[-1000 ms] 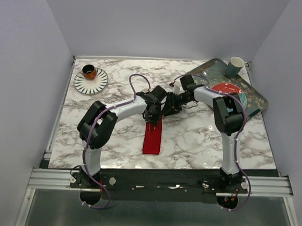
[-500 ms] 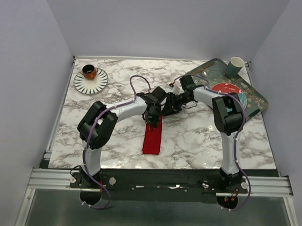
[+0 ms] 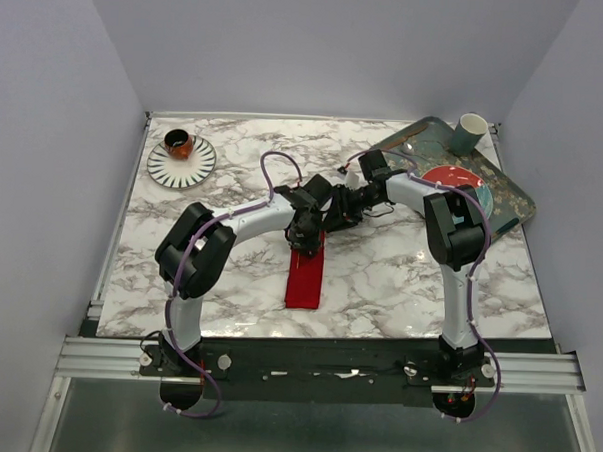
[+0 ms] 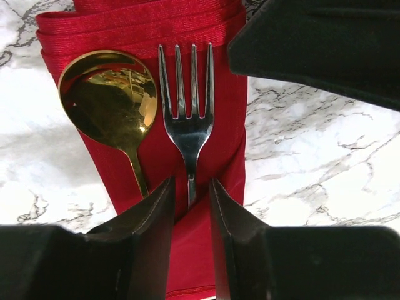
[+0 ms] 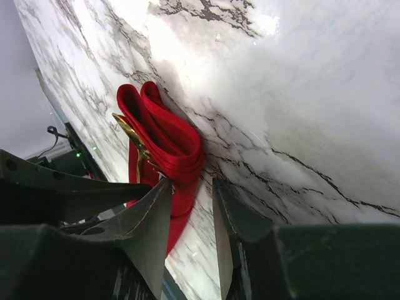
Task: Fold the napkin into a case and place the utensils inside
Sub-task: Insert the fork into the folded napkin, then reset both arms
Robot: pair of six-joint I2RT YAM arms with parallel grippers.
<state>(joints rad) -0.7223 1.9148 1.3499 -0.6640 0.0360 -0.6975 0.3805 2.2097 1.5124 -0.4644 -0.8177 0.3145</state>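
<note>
Danger: The fork [image 4: 186, 122] has its thin handle in the gap of the left pincer [image 4: 192, 206]. I think a quick pull could drag it out and bump the spoon [image 4: 109, 100].
Another danger: The right pincer [image 5: 192, 206] sits at the edge of the case [image 3: 304, 276]. A tug there could open the soft folds.
Left pincer: narrow gap, not squeezing the fork.
Right pincer: narrow gap; I cannot tell if it nips cloth.
Case: a long, flat, bright red strip, folded in layers.
Where: middle of the bench [image 3: 399, 280], running from 12 o'clock to 6 o'clock. The spoon lies at the fork's 9 o'clock.
</note>
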